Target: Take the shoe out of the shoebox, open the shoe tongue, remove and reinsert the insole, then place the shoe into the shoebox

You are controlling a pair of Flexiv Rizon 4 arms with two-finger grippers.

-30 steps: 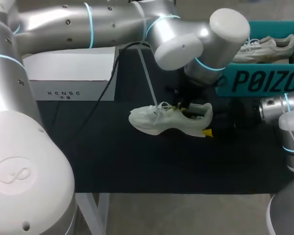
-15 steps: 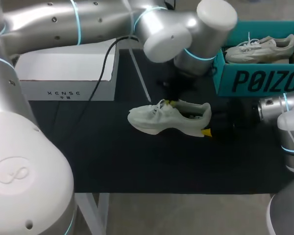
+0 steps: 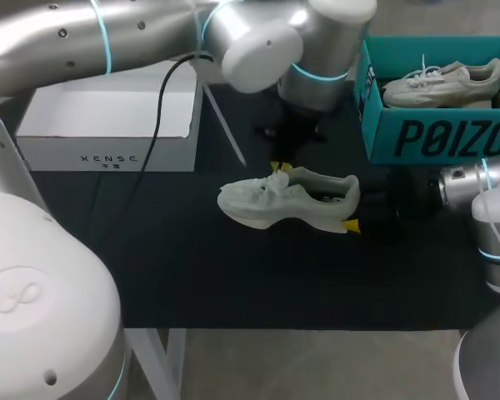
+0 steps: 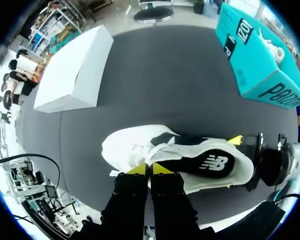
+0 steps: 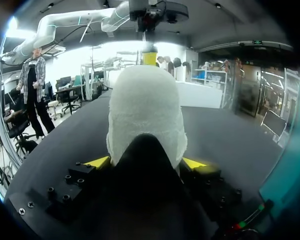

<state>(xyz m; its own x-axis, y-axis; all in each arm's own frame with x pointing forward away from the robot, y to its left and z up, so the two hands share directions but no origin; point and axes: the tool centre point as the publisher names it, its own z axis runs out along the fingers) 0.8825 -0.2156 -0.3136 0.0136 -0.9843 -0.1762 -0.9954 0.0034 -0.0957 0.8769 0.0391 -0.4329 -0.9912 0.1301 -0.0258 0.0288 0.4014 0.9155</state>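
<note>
The left hand [image 4: 149, 169] has moved slightly up and left, clenched above the white sneaker [image 3: 287, 202]; the right hand [image 5: 146, 162] grasps its heel.

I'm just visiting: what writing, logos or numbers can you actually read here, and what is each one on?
"POIZO", cut off by the view's edge: front wall of the teal shoebox.
"XENSE", roughly, with tiny marks beneath it too small to read: front of the white box.
Slanted "NB" logo: the dark insole inside the shoe.
No numbers or signs can be read.
</note>
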